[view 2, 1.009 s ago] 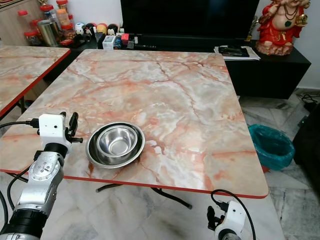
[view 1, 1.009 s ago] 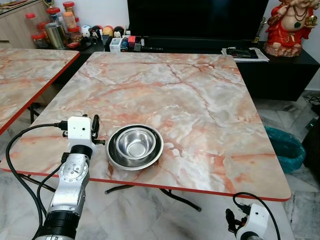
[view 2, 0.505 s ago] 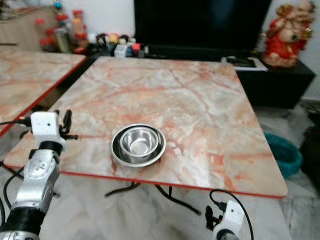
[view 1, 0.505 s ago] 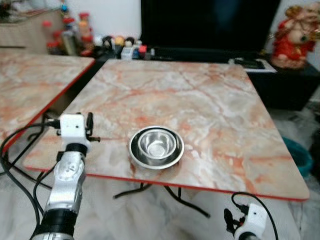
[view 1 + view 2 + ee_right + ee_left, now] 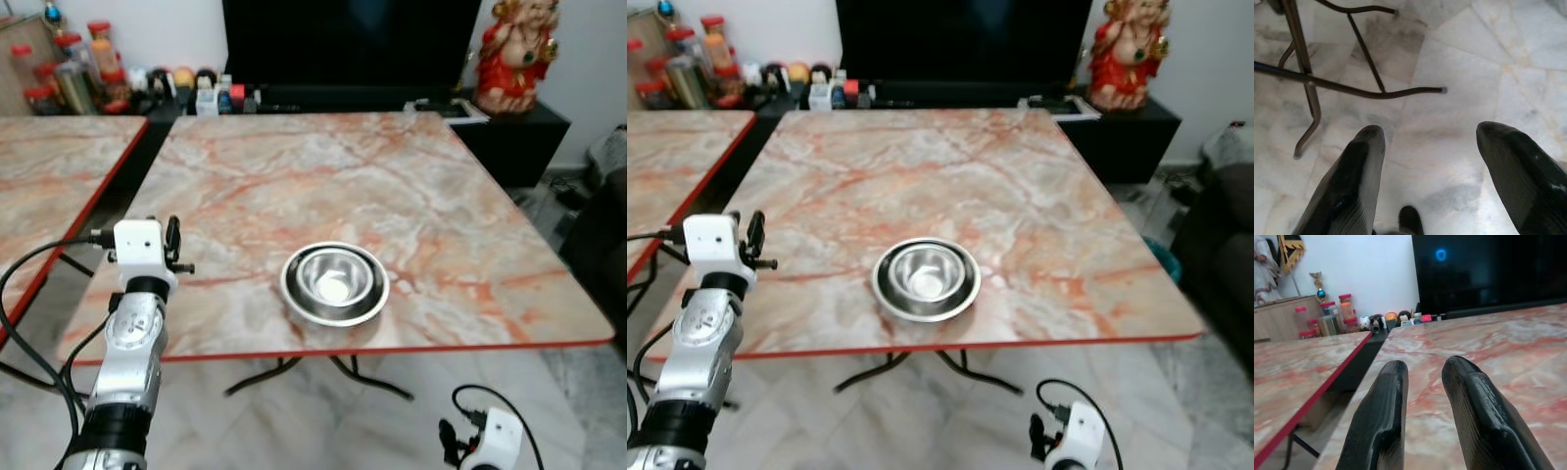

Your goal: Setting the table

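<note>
Bowl [image 5: 335, 284], steel, sits nested inside a second, wider steel bowl [image 5: 299, 304]; the pair rests on the marble-pattern table [image 5: 294, 176] close to its near red edge, roughly mid-width. Left gripper [image 5: 1425, 396] is raised above table height, off to the robot's left of the stack and well apart from it, fingers [image 5: 1383, 416] a narrow gap apart with nothing between them, pointing along the tabletop toward the far shelf of jars [image 5: 59, 73]. Right gripper [image 5: 1425, 171] hangs low below the table edge, fingers spread wide and empty, looking down at the tiled floor [image 5: 1459, 73] and the table's metal legs [image 5: 1308, 93]. Judgement: the placing looks done, or the robot is between items, and no cutlery or cups are on the table. If the stack is to be moved or split next, the left arm is the nearer one; it should widen its fingers first, turn toward the rim, and pinch the inner bowl's lip alone, since nested polished steel may lift as a pair or slip. Approach low and slow; the stack sits near the edge and a sideways knock could push it off.
</note>
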Robot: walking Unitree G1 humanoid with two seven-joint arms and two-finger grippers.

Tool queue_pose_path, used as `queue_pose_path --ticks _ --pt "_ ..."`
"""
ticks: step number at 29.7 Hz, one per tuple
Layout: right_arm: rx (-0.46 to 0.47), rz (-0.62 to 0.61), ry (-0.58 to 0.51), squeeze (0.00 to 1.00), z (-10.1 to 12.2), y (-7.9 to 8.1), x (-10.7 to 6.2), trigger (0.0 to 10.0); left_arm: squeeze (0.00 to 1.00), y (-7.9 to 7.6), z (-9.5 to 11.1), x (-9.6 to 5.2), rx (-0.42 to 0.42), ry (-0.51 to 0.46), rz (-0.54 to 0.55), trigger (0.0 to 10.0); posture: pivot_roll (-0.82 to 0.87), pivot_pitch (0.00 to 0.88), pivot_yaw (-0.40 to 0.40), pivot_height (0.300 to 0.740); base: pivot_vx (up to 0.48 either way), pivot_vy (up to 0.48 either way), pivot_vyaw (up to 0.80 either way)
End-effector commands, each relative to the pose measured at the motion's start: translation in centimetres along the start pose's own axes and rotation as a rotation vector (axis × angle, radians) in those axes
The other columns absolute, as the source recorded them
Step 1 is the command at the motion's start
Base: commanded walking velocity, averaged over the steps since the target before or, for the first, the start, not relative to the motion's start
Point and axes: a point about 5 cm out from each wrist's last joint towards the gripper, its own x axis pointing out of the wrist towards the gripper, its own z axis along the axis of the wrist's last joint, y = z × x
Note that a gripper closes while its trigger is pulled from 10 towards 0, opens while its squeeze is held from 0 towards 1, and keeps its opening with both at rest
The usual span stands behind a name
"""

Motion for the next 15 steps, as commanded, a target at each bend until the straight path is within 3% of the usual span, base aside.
queue_pose_path --ticks 1,15 --pt "0.006 -0.003 0.001 0.00 -0.13 0.02 -0.05 10.0 0.00 -0.18 0.19 0.14 -0.011 -0.001 -0.008 10.0 0.04 0.000 -0.009 0.736 0.000 0.480 0.00" --pt "0.010 0.008 -0.001 0.00 0.01 0.22 0.04 10.0 0.00 -0.08 0.67 0.32 -0.014 -0.012 -0.002 10.0 0.06 0.000 -0.005 0.736 0.000 0.480 0.00"
